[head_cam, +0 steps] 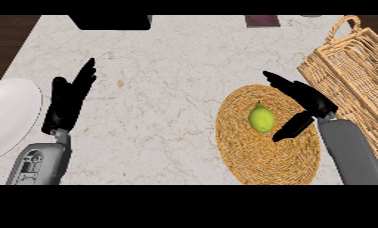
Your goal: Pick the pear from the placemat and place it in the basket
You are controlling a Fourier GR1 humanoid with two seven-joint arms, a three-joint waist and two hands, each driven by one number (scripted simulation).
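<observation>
grey forearms (347, 148); black left hand (67, 101); black right hand (313, 103)

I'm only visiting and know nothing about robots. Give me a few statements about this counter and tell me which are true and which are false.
1. The pear lies on the round woven placemat. True.
2. The pear is already inside the basket. False: it is on the placemat, and the basket stands to the placemat's right.
3. The right hand is open next to the pear, not curled round it. True.
4. The left hand is holding the white plate. False: it is open with straight fingers and holds nothing. The plate lies beside it at the view's left edge.
</observation>
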